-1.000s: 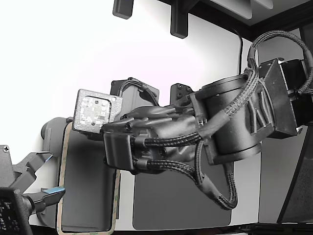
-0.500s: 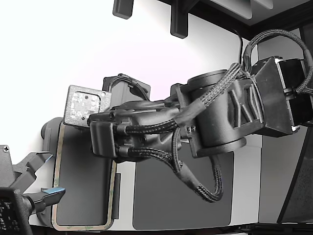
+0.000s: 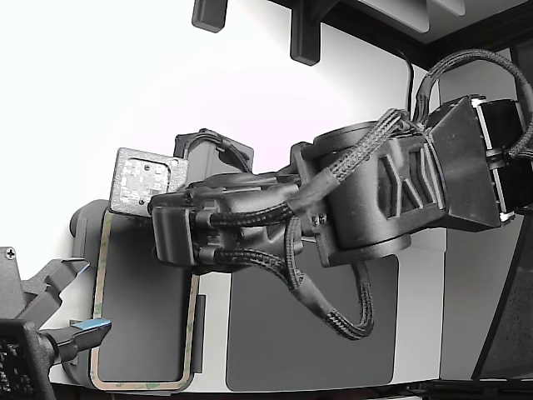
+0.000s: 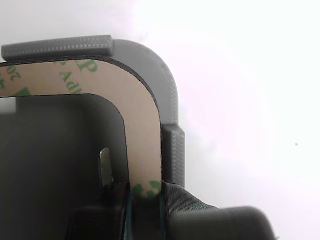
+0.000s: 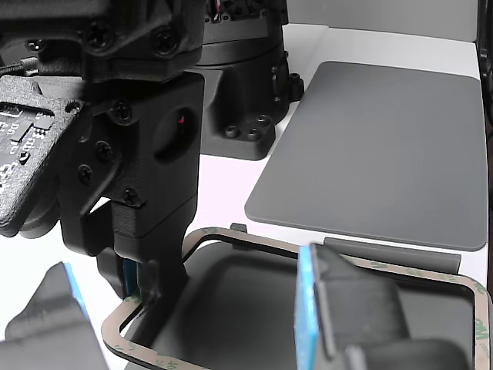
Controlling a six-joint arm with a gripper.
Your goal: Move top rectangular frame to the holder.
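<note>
Pinching the top rectangular frame [image 4: 145, 135], apparently, claw [image 4: 134, 192] over holder [image 4: 167, 95].

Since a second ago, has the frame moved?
Yes. In the exterior view the frame shifted up and toward that view's left, measured against the fixed dark mat.

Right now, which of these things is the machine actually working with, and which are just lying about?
In use:
thin tan rectangular frame
grey holder plate with raised tabs
pincer, shut on the frame

Lying about:
large flat dark grey mat
blue-tipped black clamp

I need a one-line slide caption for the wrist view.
Hand pinching thin tan rounded-rectangle frame at its corner, over the grey tabbed holder plate.
</note>
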